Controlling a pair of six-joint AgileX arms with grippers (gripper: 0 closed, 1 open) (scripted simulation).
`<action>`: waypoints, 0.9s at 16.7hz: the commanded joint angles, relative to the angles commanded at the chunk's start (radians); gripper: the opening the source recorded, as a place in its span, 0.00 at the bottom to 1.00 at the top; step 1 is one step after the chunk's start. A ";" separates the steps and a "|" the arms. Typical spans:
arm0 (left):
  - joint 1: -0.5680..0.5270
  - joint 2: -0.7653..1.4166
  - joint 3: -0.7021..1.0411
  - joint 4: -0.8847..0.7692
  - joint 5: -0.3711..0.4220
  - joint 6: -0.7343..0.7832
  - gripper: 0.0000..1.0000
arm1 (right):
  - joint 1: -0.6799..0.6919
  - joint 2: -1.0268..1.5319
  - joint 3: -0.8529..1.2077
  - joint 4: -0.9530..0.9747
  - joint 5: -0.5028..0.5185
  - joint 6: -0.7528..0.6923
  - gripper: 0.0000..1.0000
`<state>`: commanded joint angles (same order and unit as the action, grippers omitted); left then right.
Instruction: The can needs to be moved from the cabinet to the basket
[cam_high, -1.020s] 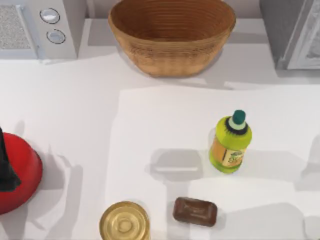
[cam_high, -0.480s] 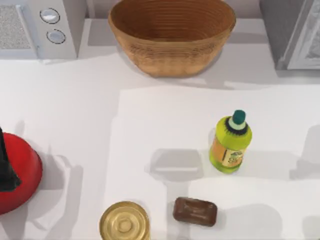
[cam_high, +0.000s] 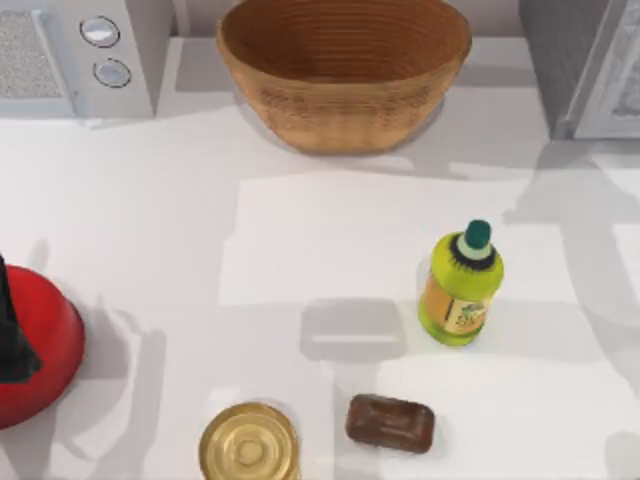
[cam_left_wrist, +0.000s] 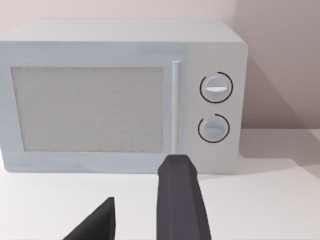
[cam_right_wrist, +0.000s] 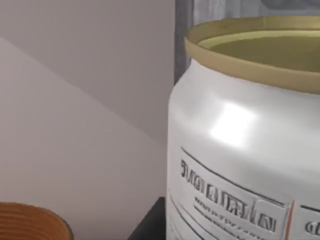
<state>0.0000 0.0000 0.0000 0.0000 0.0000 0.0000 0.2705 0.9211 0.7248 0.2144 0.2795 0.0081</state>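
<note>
Can sits right against right end effector, grip unclear; likely out of cabinet, basket drop left. Left end effector apart, facing microwave.

Can: white-grey label with dark printed marks, gold rim on top, upright, very close before right wrist camera; grey surface just behind it. Support under it not visible.

Basket: large oval woven wicker bowl, tan-brown, ribbed sides, upright, open side up, nothing visible inside; at far middle of table.

Cabinet: grey-sided box, pale white framed door panel, at table's far right corner, near basket but apart.
</note>
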 joint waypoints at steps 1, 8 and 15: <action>0.000 0.000 0.000 0.000 0.000 0.000 1.00 | 0.031 0.120 0.085 0.025 0.032 0.001 0.00; 0.000 0.000 0.000 0.000 0.000 0.000 1.00 | 0.230 0.857 0.626 0.185 0.238 0.005 0.00; 0.000 0.000 0.000 0.000 0.000 0.000 1.00 | 0.354 1.289 0.970 0.287 0.367 0.008 0.00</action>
<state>0.0000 0.0000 0.0000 0.0000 0.0000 0.0000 0.6247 2.2099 1.6944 0.5015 0.6469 0.0164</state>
